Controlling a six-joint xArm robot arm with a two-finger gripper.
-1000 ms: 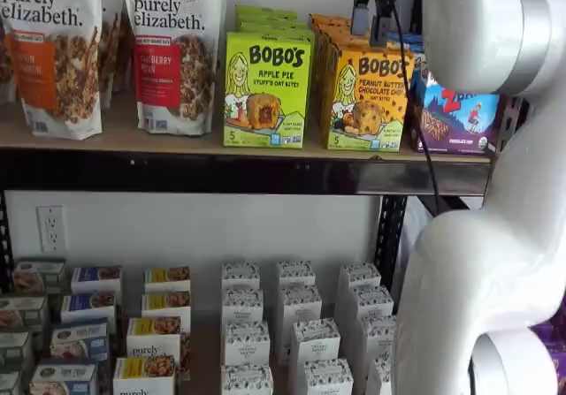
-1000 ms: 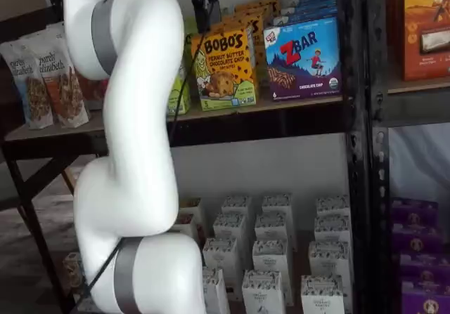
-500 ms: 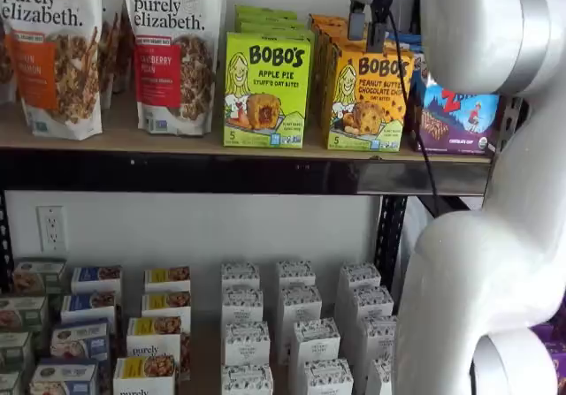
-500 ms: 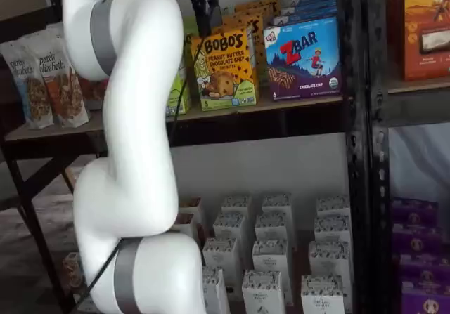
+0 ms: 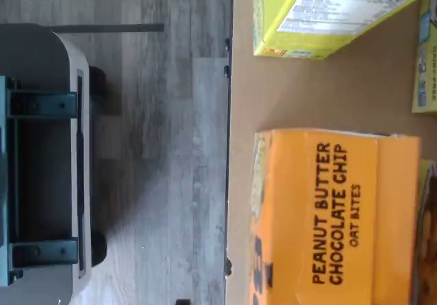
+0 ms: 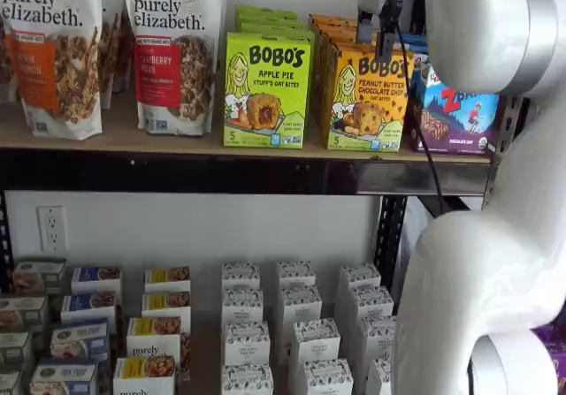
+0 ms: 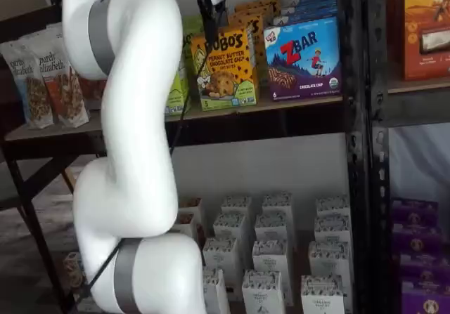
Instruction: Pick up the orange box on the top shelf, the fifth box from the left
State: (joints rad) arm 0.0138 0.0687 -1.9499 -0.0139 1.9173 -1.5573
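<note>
The orange box (image 6: 367, 94) stands upright at the front of the top shelf (image 6: 177, 139), with more orange boxes behind it. It shows in both shelf views (image 7: 225, 64). My gripper (image 6: 377, 29) hangs from above at the box's upper front edge, its black fingers open with a small gap in a shelf view. In a shelf view (image 7: 209, 20) the fingers show side-on just in front of the box's top left corner. The wrist view looks down on the box's top panel (image 5: 328, 216), which reads peanut butter chocolate chip, on the tan shelf board (image 5: 321, 93).
A lime-green apple pie box (image 6: 265, 90) stands left of the orange box and a blue Zbar box (image 6: 455, 112) right of it. Granola bags (image 6: 172, 50) stand further left. Small white boxes (image 6: 243, 342) fill the lower shelf. A black upright (image 7: 355, 117) stands at the shelf's right end.
My gripper has moved slightly down and in toward the orange box's top front edge. The boxes have not moved.
</note>
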